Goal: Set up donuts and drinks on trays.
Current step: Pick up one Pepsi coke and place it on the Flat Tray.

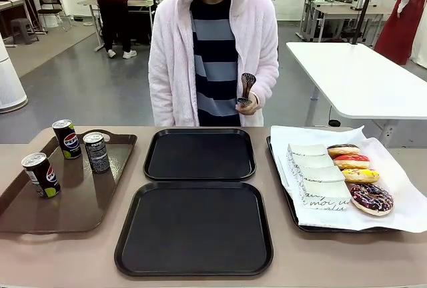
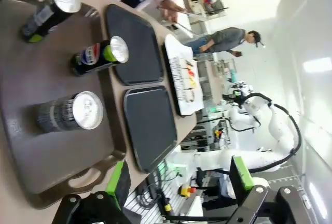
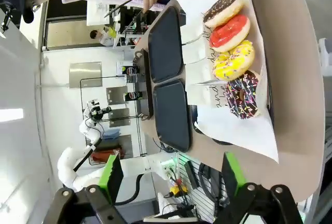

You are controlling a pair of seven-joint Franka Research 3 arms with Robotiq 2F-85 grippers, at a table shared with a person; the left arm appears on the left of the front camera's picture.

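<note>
Both arms' jaws are spread and empty. Drinks (image 1: 67, 139) stand on the brown tray (image 1: 80, 201) at frame left, donuts (image 1: 352, 162) lie on the paper-lined tray (image 1: 400, 201) at right, and the black trays (image 1: 199, 154) at centre are bare. Risks: an off-centre pinch could topple a slim can, and a tight pinch could smear icing.

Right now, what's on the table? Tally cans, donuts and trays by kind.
3 slim silver-topped soda cans
4 iced ring donuts
2 matte black plastic trays
1 glossy brown tray
1 paper-lined tray
Total: 11
</note>
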